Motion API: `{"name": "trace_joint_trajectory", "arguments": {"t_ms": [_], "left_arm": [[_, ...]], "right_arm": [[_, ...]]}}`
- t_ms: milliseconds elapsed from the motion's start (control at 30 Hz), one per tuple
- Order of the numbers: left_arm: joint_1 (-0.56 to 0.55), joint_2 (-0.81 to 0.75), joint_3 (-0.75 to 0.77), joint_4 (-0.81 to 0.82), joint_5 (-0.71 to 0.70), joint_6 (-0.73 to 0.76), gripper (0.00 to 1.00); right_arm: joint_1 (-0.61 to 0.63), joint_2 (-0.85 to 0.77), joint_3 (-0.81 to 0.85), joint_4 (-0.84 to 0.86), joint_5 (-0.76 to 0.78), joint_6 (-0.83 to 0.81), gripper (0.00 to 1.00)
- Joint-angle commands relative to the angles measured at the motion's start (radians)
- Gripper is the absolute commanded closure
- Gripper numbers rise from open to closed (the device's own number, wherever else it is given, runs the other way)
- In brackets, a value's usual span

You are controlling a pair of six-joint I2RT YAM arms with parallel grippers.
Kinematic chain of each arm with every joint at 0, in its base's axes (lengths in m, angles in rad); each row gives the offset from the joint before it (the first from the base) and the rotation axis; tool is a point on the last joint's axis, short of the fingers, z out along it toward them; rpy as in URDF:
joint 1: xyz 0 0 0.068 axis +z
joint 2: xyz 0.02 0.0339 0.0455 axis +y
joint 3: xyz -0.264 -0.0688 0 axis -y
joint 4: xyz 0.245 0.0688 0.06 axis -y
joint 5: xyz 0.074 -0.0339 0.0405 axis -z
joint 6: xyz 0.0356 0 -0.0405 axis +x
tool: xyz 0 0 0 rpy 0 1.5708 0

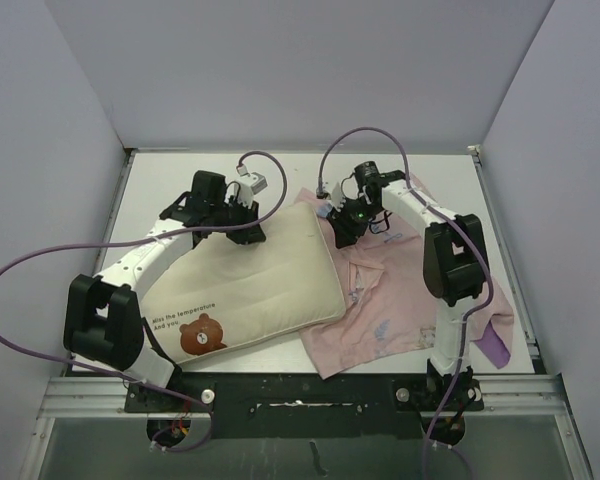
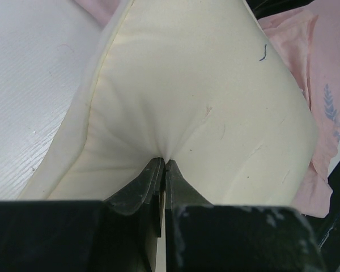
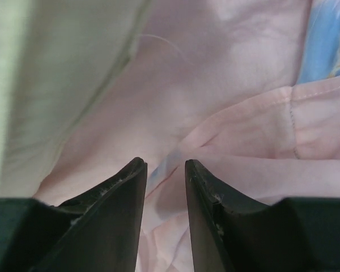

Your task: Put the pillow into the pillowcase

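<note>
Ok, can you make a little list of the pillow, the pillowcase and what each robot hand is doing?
pillow: cream, bear face at its near corner, lying on the table, not in the case
pillowcase: pale pink side up, crumpled to the right of the pillow, partly under its edge
left gripper: shut, pinching the pillow's upper face
right gripper: open, fingers apart over the pillowcase fabric

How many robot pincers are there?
2. The left pincer is shut on the upper face of the pillow, on the left. The right pincer sits open over the pink pillowcase, just right of the pillow. None seem hidden.
</note>
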Motion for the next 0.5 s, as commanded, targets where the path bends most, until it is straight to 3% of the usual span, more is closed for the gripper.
{"name": "trace_joint_trajectory", "arguments": {"t_ms": [0,333,467], "left_arm": [[0.007,-0.086,0.013,0.07,0.056,-0.01,1.0],[0.008,-0.081,0.006,0.082,0.069,-0.022,1.0],[0.008,-0.08,0.006,0.084,0.072,-0.021,1.0]], "right_arm": [[-0.002,0.038,0.001,0.032,0.047,0.041,0.65],[-0.002,0.085,-0.052,0.072,0.137,0.042,0.64],[-0.009,0.079,-0.052,0.075,0.153,0.024,0.78]]}}
